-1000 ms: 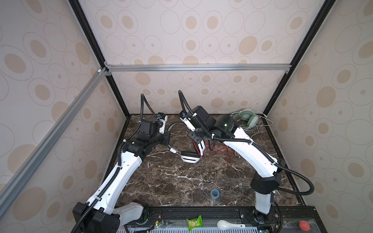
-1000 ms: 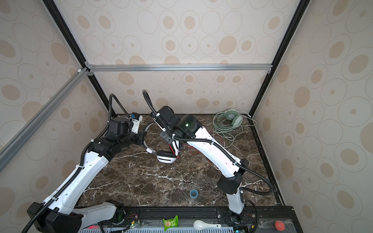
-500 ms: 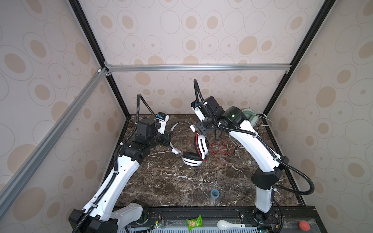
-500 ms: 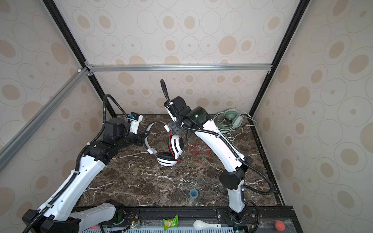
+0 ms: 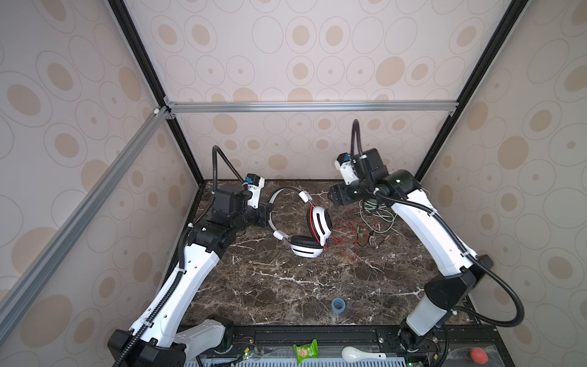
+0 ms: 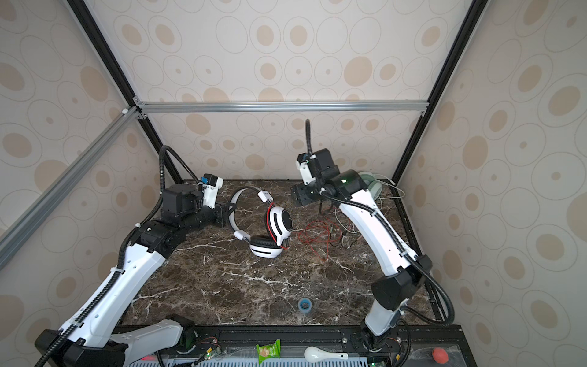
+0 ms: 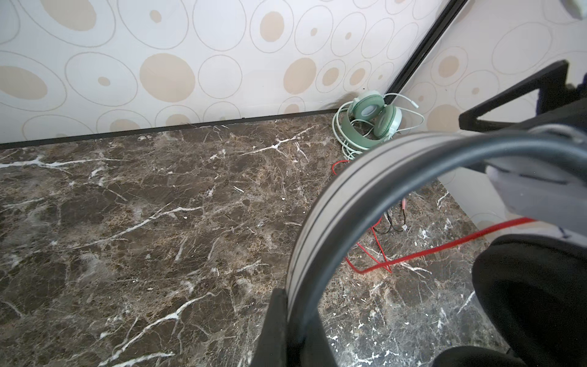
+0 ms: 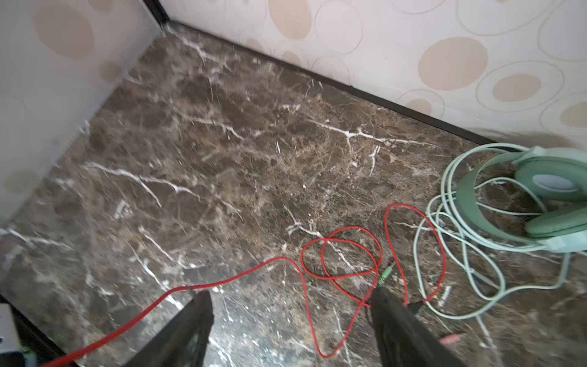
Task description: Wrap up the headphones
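Observation:
The white headphones hang above the marble in mid-table, one ear cup flat, the other upright. My left gripper is shut on their grey headband. Their red cord lies in loose loops to the right. My right gripper hangs open above those loops, holding nothing. The mint green headphones lie in the back right corner, cord coiled around them, partly hidden by the right arm in both top views.
A blue tape roll sits near the table's front edge. On the front rail lie a green snack packet, a white spoon and a red button. Patterned walls close in the back and both sides.
My right gripper has opened and pulled back to the right, away from the upright ear cup. The left gripper keeps its hold on the headband and has risen slightly.

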Available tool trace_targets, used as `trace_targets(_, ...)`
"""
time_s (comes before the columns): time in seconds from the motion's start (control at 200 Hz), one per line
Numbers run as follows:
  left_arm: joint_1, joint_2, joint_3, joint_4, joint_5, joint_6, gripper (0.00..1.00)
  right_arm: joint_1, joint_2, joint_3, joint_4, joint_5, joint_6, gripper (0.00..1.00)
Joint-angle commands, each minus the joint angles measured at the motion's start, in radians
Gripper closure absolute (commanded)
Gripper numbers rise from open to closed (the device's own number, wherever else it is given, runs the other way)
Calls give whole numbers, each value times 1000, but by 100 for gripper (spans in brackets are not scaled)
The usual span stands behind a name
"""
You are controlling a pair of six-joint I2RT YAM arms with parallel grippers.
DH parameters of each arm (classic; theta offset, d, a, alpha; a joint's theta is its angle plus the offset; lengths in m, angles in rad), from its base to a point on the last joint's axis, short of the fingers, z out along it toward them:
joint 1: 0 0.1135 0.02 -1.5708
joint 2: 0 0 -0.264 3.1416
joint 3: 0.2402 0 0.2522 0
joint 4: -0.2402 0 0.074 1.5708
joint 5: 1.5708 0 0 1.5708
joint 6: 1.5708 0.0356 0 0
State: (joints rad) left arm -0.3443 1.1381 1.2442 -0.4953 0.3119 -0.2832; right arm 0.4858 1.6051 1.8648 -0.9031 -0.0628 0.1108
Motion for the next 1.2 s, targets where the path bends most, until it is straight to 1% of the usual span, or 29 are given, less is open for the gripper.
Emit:
trace_targets(0.0, -5, -8, 100, 62, 25, -96, 100, -79, -189, -275, 339, -270, 37, 17)
trace_targets(0.035, -5, -4, 114, 57, 19, -107, 100, -100, -250, -396, 458, -334, 50, 16)
trace_targets(0.06, -5, -1, 130, 52, 12, -112, 100, -109, -285, -470, 530, -358, 56, 15)
trace_targets(0.125, -5, 14, 171, 34, 1, -122, 100, -124, -335, -608, 647, -423, 63, 15)
trace_targets(0.185, -5, 31, 210, 18, -5, -134, 100, -131, -352, -689, 731, -499, 67, 18)
trace_targets(0.245, -5, 45, 240, 12, -1, -146, 100, -132, -367, -769, 835, -577, 69, 18)
trace_targets(0.295, -5, 53, 267, 7, -1, -160, 100, -131, -380, -825, 916, -592, 92, 17)
trace_targets(0.35, -5, 62, 293, 2, -2, -172, 100, -131, -384, -864, 963, -595, 106, 17)
trace_targets(0.525, -5, 87, 359, -6, 18, -200, 100, -126, -323, -881, 1003, -645, 107, 16)
trace_targets(0.645, -5, 96, 379, -21, 18, -195, 100, -125, -272, -866, 1018, -626, 89, 16)
trace_targets(0.795, -5, 104, 390, -23, 15, -197, 100, -118, -182, -827, 1040, -657, 100, 16)
trace_targets(0.845, -5, 107, 394, -19, 13, -200, 100, -111, -159, -825, 1047, -648, 105, 17)
trace_targets(0.99, -5, 121, 407, -14, 4, -200, 100, -105, -151, -870, 1107, -626, 133, 17)
trace_targets(1.08, -4, 130, 413, -12, 2, -200, 100, -92, -143, -878, 1103, -633, 138, 17)
trace_targets(1.195, -4, 141, 416, 2, -2, -214, 100, -58, -114, -883, 1077, -621, 126, 22)
